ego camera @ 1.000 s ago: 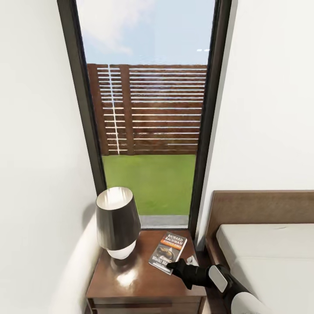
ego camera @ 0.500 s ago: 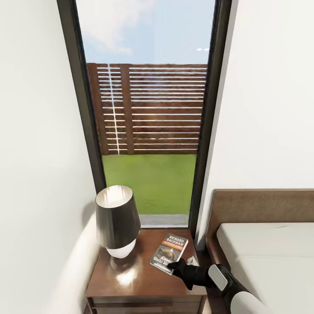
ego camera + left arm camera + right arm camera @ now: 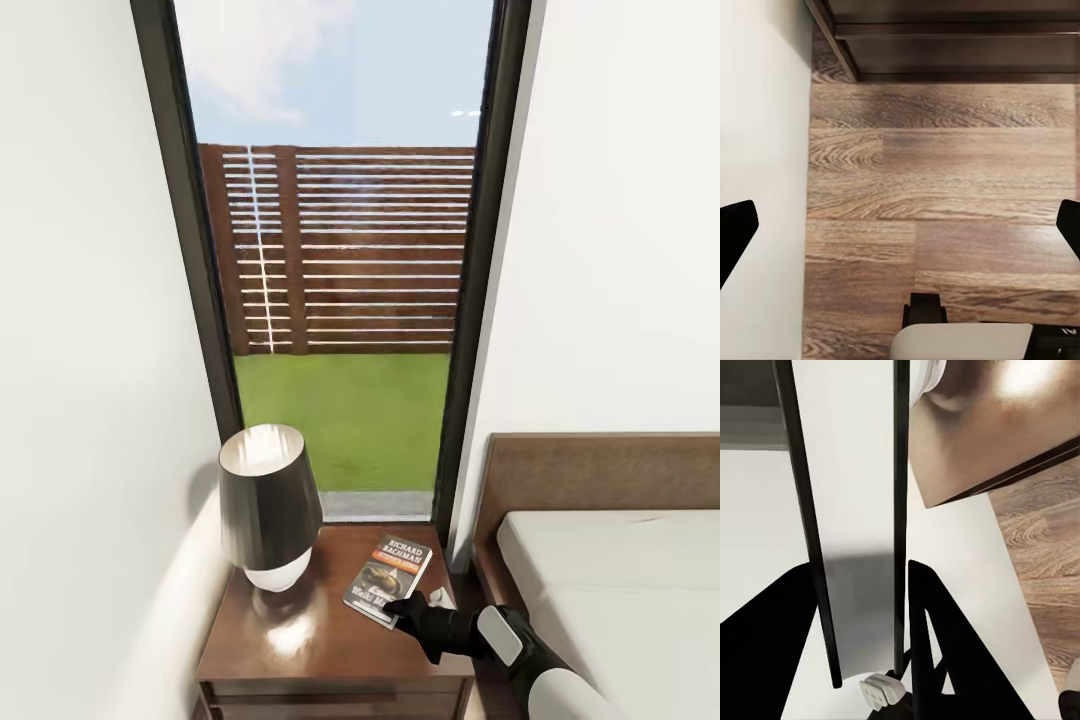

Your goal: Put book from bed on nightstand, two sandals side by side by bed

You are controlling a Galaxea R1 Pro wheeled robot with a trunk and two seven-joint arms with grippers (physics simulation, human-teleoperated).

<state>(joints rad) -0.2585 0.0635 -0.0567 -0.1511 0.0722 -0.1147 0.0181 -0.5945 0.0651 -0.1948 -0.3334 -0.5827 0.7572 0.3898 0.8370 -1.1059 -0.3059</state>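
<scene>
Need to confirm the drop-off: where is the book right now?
In the head view, the book is held over the nightstand, right of the lamp, toward the bed, with the right end effector at its near edge.

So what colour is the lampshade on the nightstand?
Dark, near-black, pale inside: the lampshade, best in the head view.

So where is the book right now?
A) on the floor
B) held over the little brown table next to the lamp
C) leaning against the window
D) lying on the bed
B: the book is held over the nightstand, beside the lamp, with the right tool at its near corner.
</scene>
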